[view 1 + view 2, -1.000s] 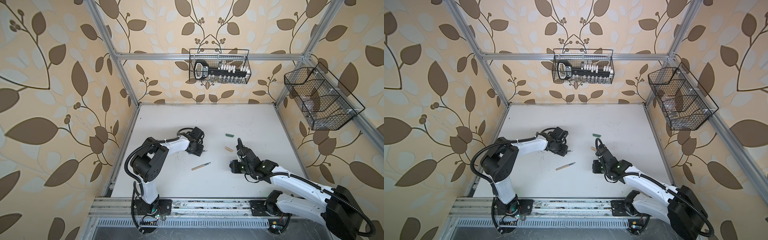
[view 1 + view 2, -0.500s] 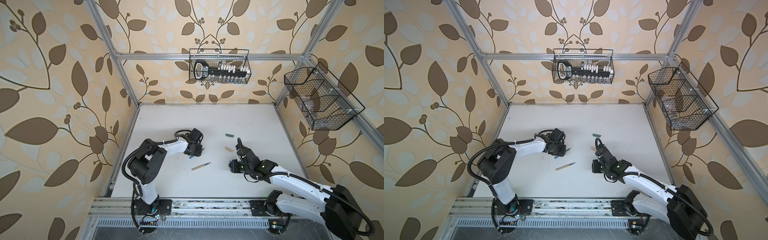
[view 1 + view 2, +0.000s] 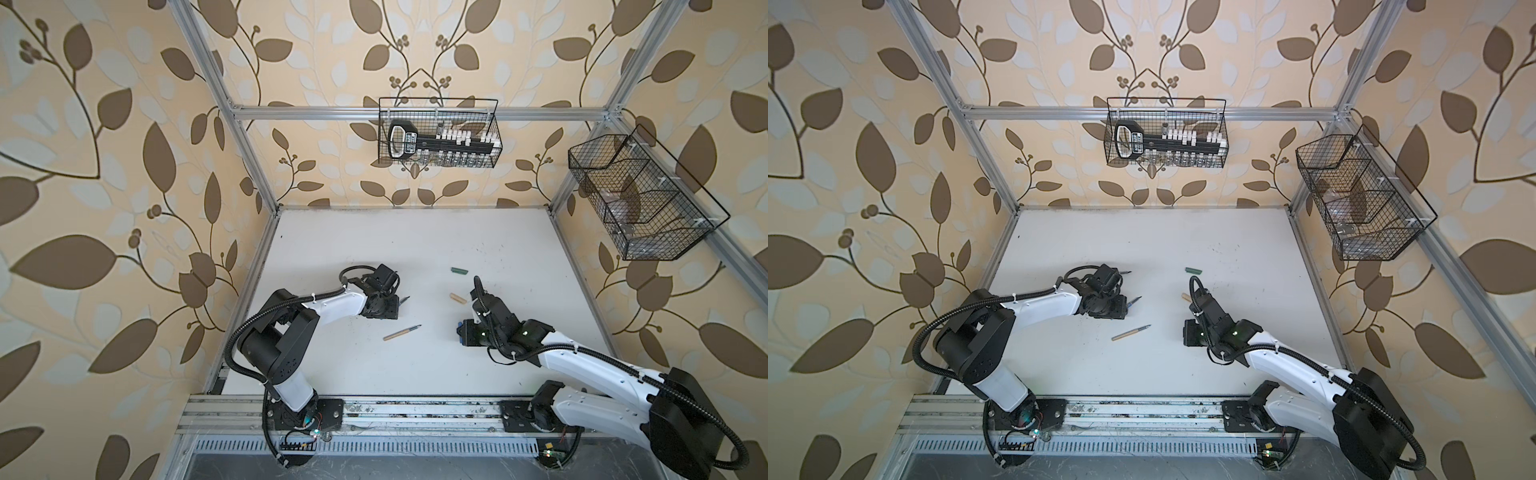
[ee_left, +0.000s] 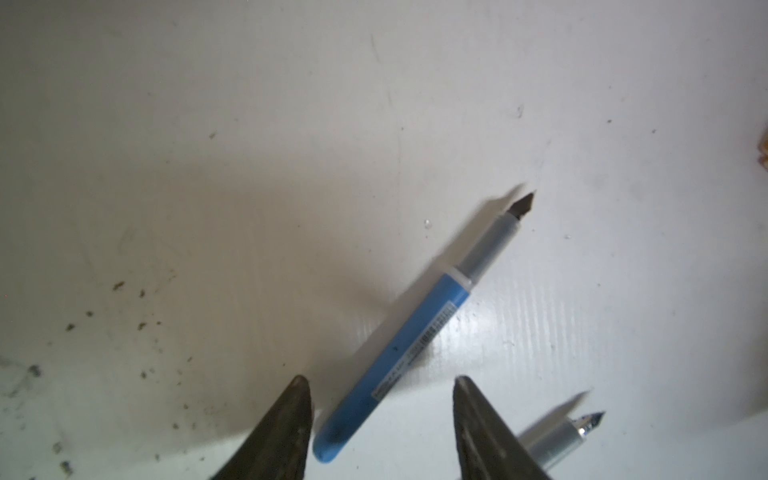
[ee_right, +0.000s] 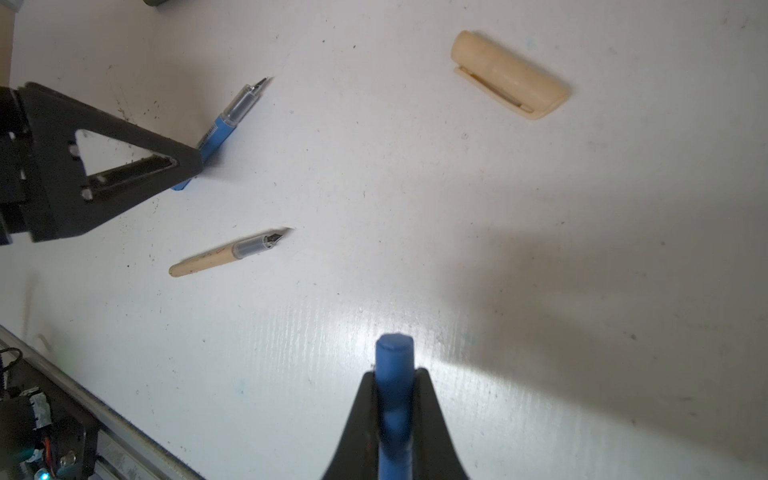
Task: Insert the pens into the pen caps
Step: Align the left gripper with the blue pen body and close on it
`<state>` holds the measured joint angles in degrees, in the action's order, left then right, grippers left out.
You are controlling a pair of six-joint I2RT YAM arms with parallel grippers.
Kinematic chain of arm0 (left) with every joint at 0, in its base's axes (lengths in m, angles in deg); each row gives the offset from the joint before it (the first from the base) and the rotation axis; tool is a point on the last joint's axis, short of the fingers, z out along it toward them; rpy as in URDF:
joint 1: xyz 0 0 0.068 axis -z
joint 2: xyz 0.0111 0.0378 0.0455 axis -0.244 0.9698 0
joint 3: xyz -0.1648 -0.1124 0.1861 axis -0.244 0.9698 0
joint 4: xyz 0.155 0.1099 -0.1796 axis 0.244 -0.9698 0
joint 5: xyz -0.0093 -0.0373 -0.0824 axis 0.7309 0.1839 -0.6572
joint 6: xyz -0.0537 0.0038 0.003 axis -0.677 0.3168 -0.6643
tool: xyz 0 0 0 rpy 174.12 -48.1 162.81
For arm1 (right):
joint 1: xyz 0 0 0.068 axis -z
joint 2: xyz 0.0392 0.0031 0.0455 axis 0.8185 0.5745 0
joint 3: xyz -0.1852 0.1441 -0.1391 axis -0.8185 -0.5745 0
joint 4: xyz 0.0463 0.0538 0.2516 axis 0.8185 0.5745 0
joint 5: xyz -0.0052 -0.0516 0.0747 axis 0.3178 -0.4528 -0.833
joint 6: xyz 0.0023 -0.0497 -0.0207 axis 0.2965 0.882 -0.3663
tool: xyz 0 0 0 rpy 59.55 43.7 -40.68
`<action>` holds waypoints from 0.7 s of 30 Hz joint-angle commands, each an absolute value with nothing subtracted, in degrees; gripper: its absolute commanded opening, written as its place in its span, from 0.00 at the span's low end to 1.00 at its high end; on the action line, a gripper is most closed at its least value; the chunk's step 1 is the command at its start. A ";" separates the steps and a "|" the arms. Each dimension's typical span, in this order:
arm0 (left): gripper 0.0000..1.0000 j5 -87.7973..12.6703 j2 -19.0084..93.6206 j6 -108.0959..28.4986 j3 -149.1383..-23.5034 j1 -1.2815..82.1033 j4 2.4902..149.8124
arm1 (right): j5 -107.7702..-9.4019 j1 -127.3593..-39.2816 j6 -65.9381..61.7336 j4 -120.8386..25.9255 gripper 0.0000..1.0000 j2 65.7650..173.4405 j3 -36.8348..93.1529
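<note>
My left fingers (image 4: 291, 424) apart, blue pen (image 4: 415, 332) flat on desk (image 4: 166, 124) between them, not gripped. My right fingers (image 5: 361, 415) clamped on blue cap (image 5: 395, 357), well apart from that pen. Tan pen (image 5: 224, 253), tan cap (image 5: 511, 75) loose on desk.

In both top views the left tool (image 3: 1124, 306) covers nearly all of the blue pen (image 3: 1135, 300), leaving only its dark tip showing. From the left wrist, a second pen (image 4: 575, 430) shows just a silver neck and nib past one finger (image 4: 486, 436), so its barrel colour cannot be told. From the right wrist, the blue cap (image 5: 395, 353) runs off the picture's edge between the fingers of the right tool (image 5: 395, 372), and the green cap (image 5: 158, 2) is a cropped sliver. In a top view the tan cap (image 3: 1185, 296) lies partly behind the right arm.
</note>
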<state>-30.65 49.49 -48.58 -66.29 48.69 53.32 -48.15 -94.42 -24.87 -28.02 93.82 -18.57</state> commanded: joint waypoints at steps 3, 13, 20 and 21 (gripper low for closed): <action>0.66 -29.24 45.96 -44.28 -65.68 49.36 53.63 | -47.88 -95.04 -25.14 -27.73 0.10 94.02 -18.73; 0.67 -27.39 46.80 -35.98 -68.42 49.47 48.09 | -47.87 -95.10 -24.94 -27.76 0.10 93.63 -18.61; 0.65 -28.30 48.49 -33.10 -70.14 49.46 44.26 | -46.65 -95.75 -24.76 -27.03 0.10 92.64 -18.43; 0.65 -29.15 48.93 -32.74 -70.69 49.49 43.46 | -46.67 -95.83 -24.70 -27.03 0.11 92.36 -18.51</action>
